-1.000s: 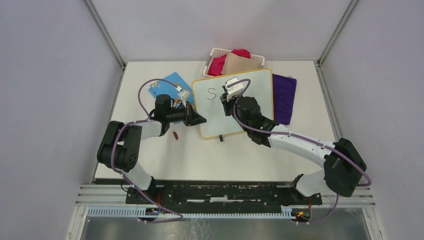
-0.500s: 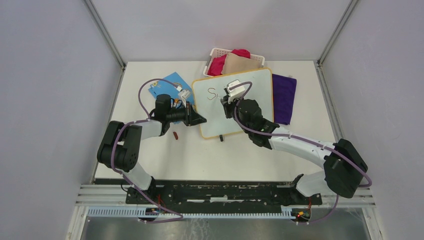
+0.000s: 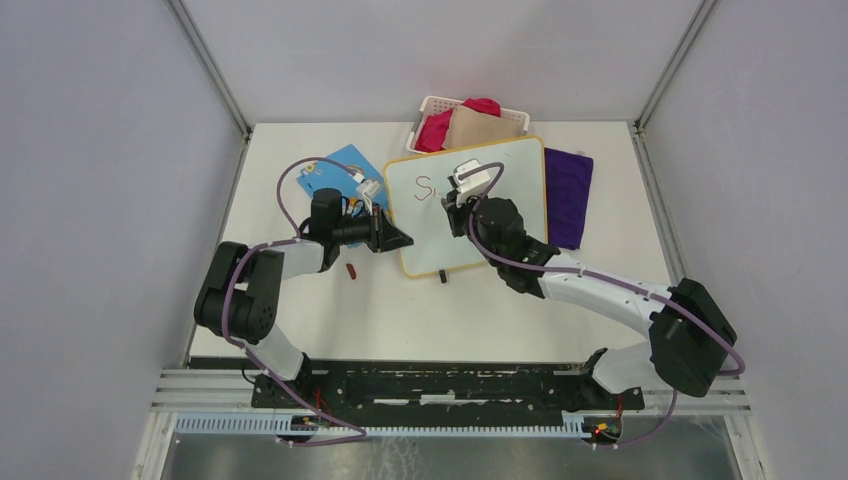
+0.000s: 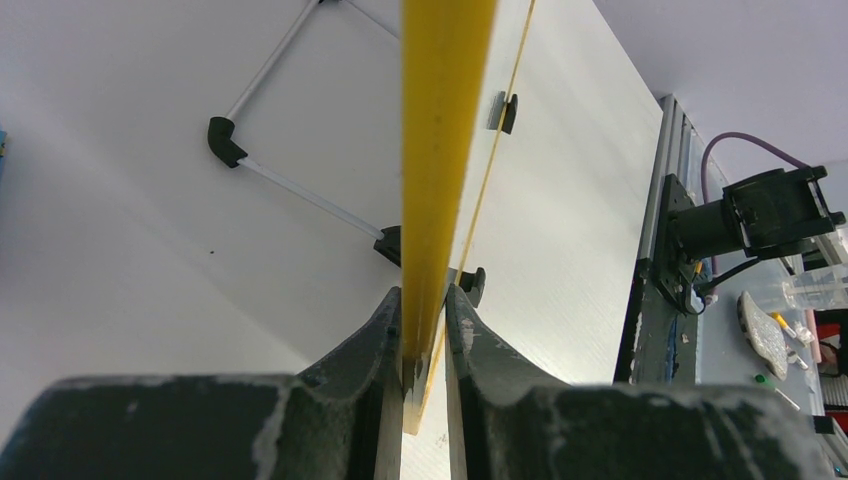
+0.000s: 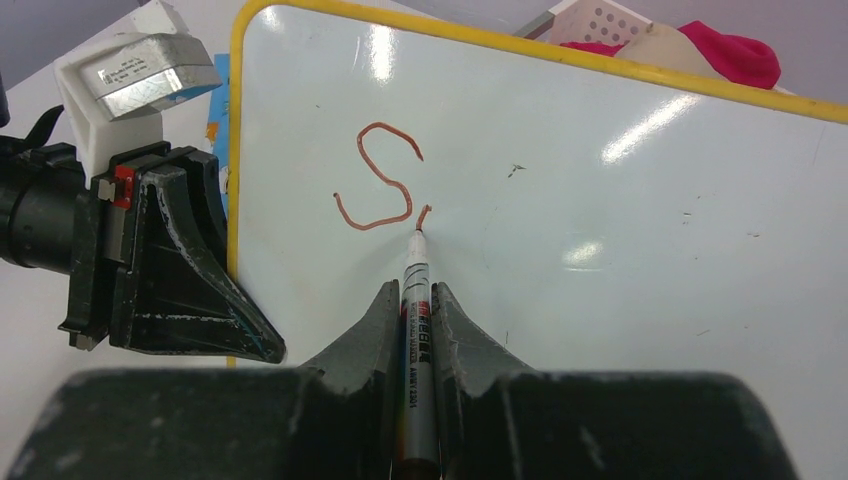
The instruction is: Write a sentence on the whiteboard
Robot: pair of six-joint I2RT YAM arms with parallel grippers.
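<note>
Clamped left hand [image 4: 422, 300] tight on the yellow frame edge of the whiteboard [image 5: 620, 230]. Pinched a marker [image 5: 418, 340] in the right hand [image 5: 417, 300], tip touching the board just right of a dark-red "S", the sentence [image 5: 385, 178] barely begun. The board stood propped up on the tabletop [image 3: 420, 310], near a white basket [image 3: 435, 105] at the far edge.

The white table [image 3: 330, 320] bears the whiteboard [image 3: 520, 180] under the right gripper [image 5: 418, 292], a purple cloth [image 3: 568, 195] right of it, a basket [image 3: 428, 106] beyond.
</note>
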